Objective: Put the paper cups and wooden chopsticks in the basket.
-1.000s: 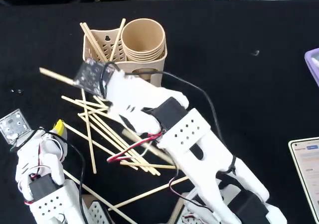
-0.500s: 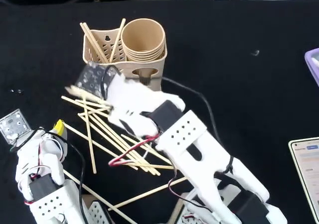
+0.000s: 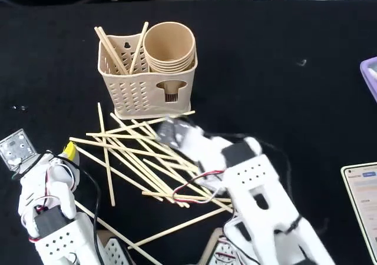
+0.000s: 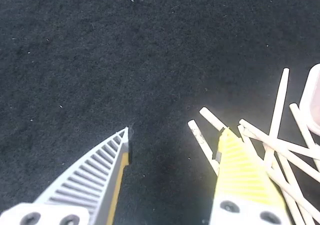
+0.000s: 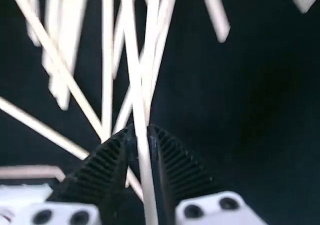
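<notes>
A stack of paper cups (image 3: pixel 169 46) stood upright in the right part of a pale slotted basket (image 3: pixel 141 94), which sat toward the far left of a black table (image 3: pixel 283 100). A few sticks (image 3: pixel 111 48) leaned in the basket's left part, their ends poking above the rim. Most of the wooden chopsticks (image 3: pixel 141 159) lay on the table just near of the basket, scattered and crossing one another in a loose pile that spread toward the near edge. The right arm (image 3: pixel 253 176) reached from the near side over the right end of that pile. In its wrist view, the right gripper (image 5: pixel 140 131) had its black ribbed jaws drawn narrow, nearly together, with a single chopstick (image 5: pixel 134 85) running between them, while other sticks crossed on the cloth beyond. The left arm (image 3: pixel 47 200) sat at the near left corner, beside the left end of the pile. The left gripper (image 4: pixel 175 130) was spread wide with nothing between its jaws, hanging over bare cloth, with the ends of several chopsticks just beside its yellow jaw. At the right edge of the table lay a purple object (image 3: pixel 369 70) and, nearer, a flat screen device (image 3: pixel 362 194).
</notes>
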